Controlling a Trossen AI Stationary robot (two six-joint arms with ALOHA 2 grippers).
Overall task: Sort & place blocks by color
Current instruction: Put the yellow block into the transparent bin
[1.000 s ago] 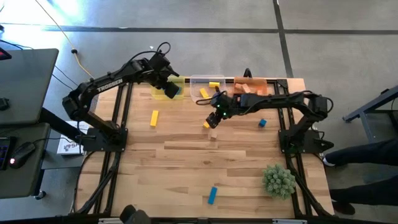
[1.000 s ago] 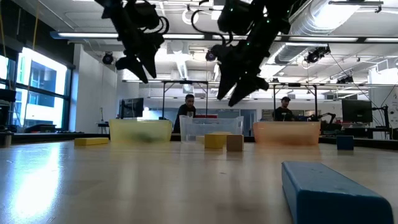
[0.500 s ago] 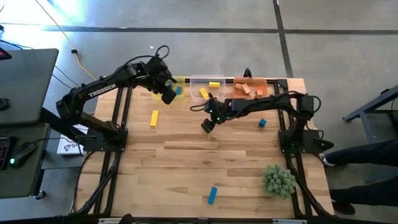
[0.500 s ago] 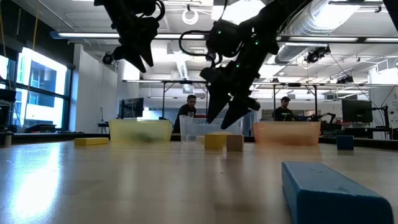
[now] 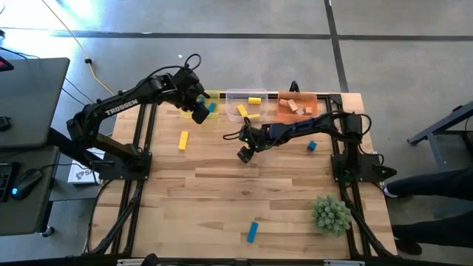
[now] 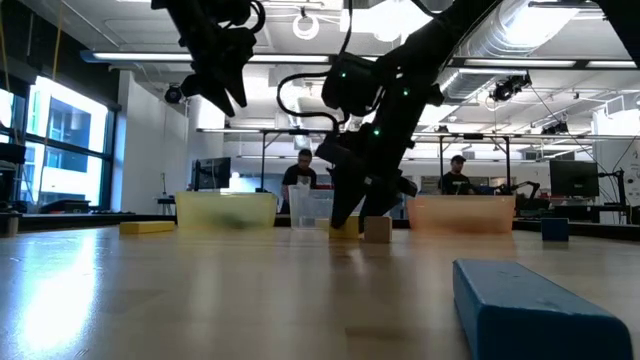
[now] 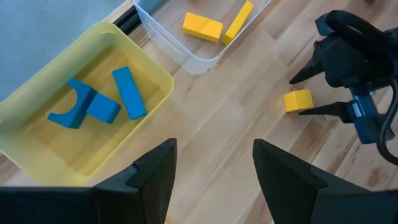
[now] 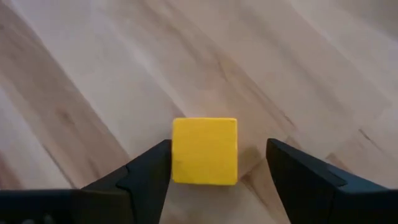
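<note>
- Straddling a yellow cube (image 8: 204, 152), the right gripper (image 5: 244, 154) sits low over the table (image 5: 222, 192), fingers spread wide on either side of the block and not yet touching it, so it holds nothing; the spacing looks set up for a closing pinch.
- The cube lies on the bare wood just in front of the clear bin (image 5: 246, 105), the middle of three bins along the far edge; a plain tan cube (image 6: 377, 229) stands just beside it.
- The clear bin already holds three yellow blocks (image 7: 203, 26), so this cube most likely belongs there, a short carry away.
- The left gripper (image 7: 211, 171) hangs above the table just in front of the yellow bin (image 7: 152, 71), to the left of the clear bin, fingers apart and empty; blue pieces (image 7: 129, 92) lie in that bin.
- The orange bin (image 5: 297, 104), right of the clear bin, holds tan pieces.
- Waiting on the table: a yellow bar (image 5: 182, 140) well to the left of the clear bin, a small blue cube (image 5: 312, 146) near the orange bin, and a blue bar (image 5: 253, 231) far toward the near edge.
</note>
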